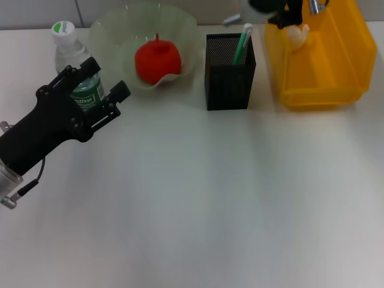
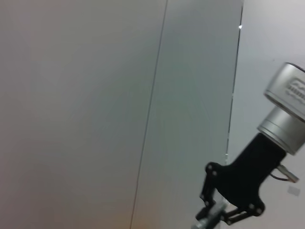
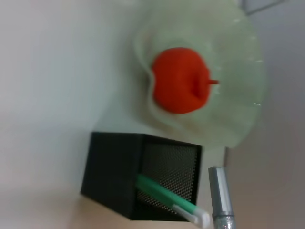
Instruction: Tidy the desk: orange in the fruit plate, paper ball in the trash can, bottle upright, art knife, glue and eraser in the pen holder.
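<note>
The bottle (image 1: pixel 75 66) stands upright at the far left of your desk, behind the left gripper's (image 1: pixel 102 81) spread jaws.

Your left fingers hang wide open in front of its green label, not visibly pressing it. Just right of those jaws, the orange (image 1: pixel 157 60) lies in the fruit plate (image 1: pixel 111 33). Next comes the pen holder (image 1: pixel 228 81) with a green pen (image 1: pixel 242 45) leaning inside. Farthest right, your right gripper (image 1: pixel 288 12) hangs above the trash can (image 1: pixel 324 66); its jaws are nearly closed.
</note>
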Controlling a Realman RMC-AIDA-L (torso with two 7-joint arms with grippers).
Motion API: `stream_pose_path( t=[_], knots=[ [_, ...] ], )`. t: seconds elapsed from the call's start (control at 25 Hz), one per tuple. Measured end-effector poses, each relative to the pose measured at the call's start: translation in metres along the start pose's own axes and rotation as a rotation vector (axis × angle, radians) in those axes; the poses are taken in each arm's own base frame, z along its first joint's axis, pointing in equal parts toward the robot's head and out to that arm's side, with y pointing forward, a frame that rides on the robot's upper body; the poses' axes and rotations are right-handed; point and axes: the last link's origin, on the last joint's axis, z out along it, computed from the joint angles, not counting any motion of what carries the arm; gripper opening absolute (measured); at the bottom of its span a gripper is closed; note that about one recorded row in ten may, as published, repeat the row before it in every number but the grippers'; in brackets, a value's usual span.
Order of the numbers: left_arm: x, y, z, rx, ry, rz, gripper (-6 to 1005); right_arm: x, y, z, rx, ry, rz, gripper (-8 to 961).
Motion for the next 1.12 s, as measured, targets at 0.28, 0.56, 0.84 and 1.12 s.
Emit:
stream_pose_path(
  t=[0.28,0.56,0.84,1.12],
  knots=[
    [-0.002,-0.003,-0.004,0.046,0.013,-0.001,805,-0.007,0.005,0.005,-0.002,0.029,-0.17,138],
    [-0.002,-0.004,-0.005,0.061,0.016,0.0,805,0.0,0.005,0.011,0.029,0.047,-0.281,137],
    [-0.003,-0.005,-0.006,0.09,0.026,0.016,805,0.001,0.014,0.028,0.08,0.043,-0.412,136],
    [-0.008,-0.002,-0.004,0.134,0.043,0.053,805,0.0,0.023,0.041,0.149,0.034,-0.563,136]
  ],
)
